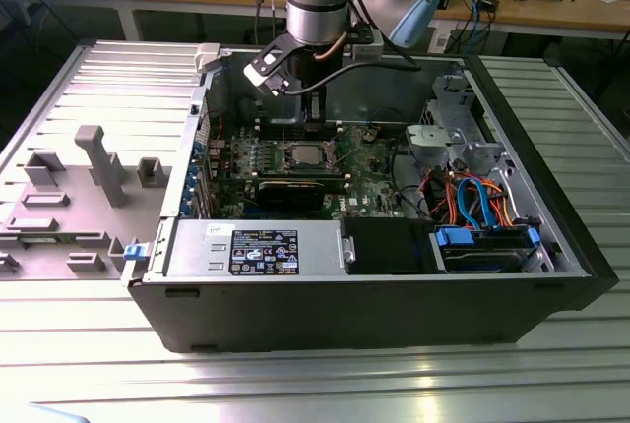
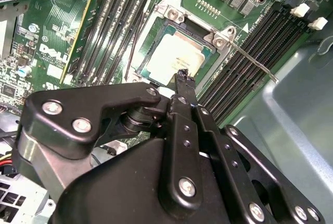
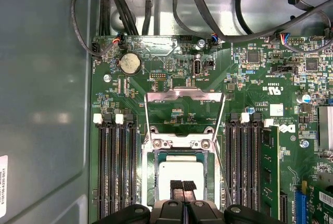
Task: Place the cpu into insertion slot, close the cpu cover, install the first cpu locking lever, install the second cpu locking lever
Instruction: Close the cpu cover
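Observation:
The cpu (image 3: pixel 179 173), a dull silver square chip, lies flat in the insertion slot (image 3: pixel 151 182) on the green board; it is also seen in the second wrist view as cpu (image 2: pixel 169 57). My gripper (image 3: pixel 182 186) hangs just above the chip's near edge, its black fingertips (image 2: pixel 182 77) pressed together with nothing between them. The cpu cover (image 3: pixel 184 96) stands raised off the slot, hinged at the far side. Thin silver locking levers (image 3: pixel 223 120) stick up unlatched on both sides; one lever (image 2: pixel 255 63) juts out over the memory slots. In the exterior view the gripper (image 1: pixel 313 113) is inside the case above the cpu (image 1: pixel 303 155).
Long black memory slots (image 3: pixel 117 172) flank the socket on both sides. Black cable bundles (image 3: pixel 208 10) hang across the far end of the board. A black expansion card (image 1: pixel 295 190), the power supply (image 1: pixel 261 251) and drive cage (image 1: pixel 482 246) crowd the open case.

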`<control>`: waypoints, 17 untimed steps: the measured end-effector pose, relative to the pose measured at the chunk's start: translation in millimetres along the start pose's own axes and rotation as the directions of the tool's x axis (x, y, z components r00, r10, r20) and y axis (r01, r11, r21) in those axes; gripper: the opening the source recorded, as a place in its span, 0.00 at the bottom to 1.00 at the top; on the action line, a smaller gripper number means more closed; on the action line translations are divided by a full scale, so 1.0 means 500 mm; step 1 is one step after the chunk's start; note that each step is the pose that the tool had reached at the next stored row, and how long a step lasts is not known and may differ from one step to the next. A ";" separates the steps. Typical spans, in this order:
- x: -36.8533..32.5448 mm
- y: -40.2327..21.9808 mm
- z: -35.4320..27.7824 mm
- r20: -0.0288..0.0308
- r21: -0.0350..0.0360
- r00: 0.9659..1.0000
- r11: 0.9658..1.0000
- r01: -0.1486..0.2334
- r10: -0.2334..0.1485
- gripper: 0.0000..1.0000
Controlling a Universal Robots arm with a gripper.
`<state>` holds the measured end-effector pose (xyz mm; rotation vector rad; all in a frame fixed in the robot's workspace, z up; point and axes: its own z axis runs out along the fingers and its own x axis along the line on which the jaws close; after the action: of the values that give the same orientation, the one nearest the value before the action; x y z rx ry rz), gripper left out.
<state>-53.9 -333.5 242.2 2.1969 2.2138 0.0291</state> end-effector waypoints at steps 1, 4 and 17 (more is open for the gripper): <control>0.000 0.000 0.000 0.000 0.000 1.000 1.000 0.000 0.000 0.11; 0.000 0.000 -0.003 0.000 0.000 1.000 1.000 0.000 0.000 0.11; 0.000 0.000 -0.013 0.001 0.000 1.000 1.000 0.000 0.000 0.11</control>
<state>-53.9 -333.5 248.7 2.1963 2.2133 0.0277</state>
